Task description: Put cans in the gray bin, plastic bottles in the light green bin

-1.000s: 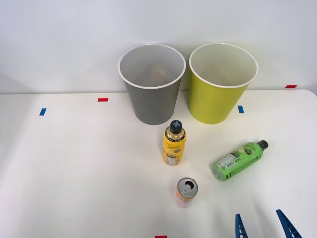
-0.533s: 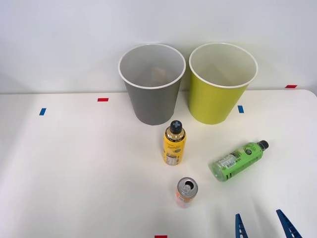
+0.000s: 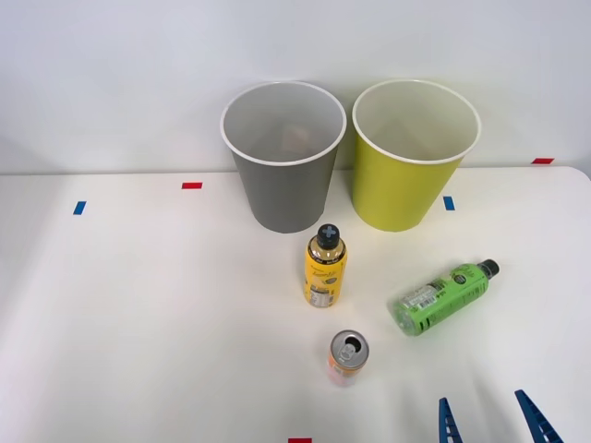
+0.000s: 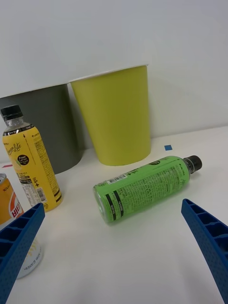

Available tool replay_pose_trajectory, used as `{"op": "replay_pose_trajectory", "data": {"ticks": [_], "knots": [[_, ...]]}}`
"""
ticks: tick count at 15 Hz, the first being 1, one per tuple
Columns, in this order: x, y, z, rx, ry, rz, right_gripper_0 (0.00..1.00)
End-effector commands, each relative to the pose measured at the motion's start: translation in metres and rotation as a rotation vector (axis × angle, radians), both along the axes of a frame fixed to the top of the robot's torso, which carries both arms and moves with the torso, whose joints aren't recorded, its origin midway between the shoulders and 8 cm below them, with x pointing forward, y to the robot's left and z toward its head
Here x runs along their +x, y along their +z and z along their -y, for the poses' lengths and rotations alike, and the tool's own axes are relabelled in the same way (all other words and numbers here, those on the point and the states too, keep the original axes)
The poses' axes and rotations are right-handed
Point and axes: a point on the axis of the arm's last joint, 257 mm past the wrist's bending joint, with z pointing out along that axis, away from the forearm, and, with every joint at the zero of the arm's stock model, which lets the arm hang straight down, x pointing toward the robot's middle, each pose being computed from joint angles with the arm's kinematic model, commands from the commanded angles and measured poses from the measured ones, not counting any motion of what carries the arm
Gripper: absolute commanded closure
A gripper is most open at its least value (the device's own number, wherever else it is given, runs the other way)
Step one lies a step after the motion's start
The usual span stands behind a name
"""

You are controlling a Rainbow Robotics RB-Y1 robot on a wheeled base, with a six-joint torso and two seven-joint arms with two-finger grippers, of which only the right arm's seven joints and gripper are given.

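Observation:
A short orange-pink can (image 3: 348, 358) with a silver top stands upright near the table's front; its side shows in the right wrist view (image 4: 9, 209). A green plastic bottle (image 3: 441, 297) with a black cap lies on its side to the can's right, and the wrist view shows it (image 4: 145, 186) straight ahead between my fingers. The gray bin (image 3: 283, 157) and light green bin (image 3: 414, 154) stand side by side at the back. My right gripper (image 3: 491, 420) is open at the front right, short of the bottle and holding nothing.
A yellow bottle (image 3: 325, 266) with a black cap stands upright between the can and the gray bin, also in the wrist view (image 4: 29, 159). Small red and blue tape marks dot the white table (image 3: 138, 305). A white wall rises behind the bins.

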Motion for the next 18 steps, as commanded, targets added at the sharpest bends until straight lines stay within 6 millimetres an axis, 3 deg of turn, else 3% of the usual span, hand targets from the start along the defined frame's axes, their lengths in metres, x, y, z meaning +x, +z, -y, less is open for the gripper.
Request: {"op": "replay_pose_trajectory", "data": {"ticks": [1,12,13,14,18], "knots": [[0.0,0.0,0.0,0.0,0.0,0.0,0.0],[0.0,0.0,0.0,0.0,0.0,0.0,0.0],[-0.002,-0.02,0.002,0.003,-0.013,-0.051,0.0],[-0.004,-0.027,0.0,0.008,-0.008,-0.067,0.0],[-0.004,-0.003,-0.002,-0.01,-0.018,-0.039,0.0]]}}
